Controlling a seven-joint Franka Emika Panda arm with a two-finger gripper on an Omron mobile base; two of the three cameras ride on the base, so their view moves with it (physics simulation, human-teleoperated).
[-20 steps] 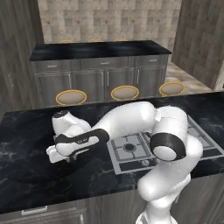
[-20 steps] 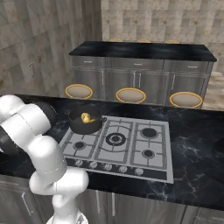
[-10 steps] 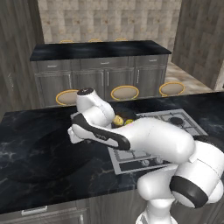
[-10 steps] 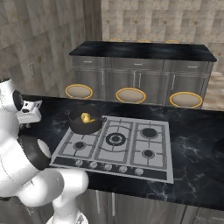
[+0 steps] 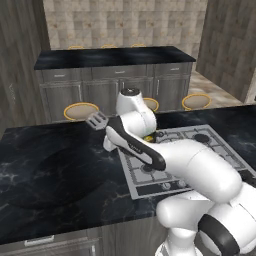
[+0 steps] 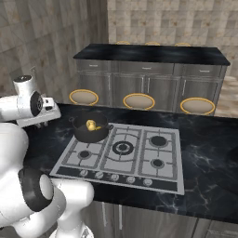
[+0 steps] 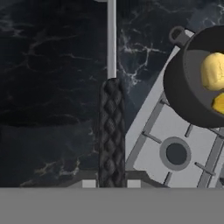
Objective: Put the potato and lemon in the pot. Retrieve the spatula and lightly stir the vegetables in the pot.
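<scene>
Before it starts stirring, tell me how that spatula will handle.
Probably stiff: the spatula runs dead straight from the shut gripper. Likely light, carried level by the handle's end. Its flat head could twist in that thin grip when pushing the vegetables.

Base views flank arm, sharing stove [image 6: 122, 153]; hand view close above counter [image 7: 52, 65].
</scene>
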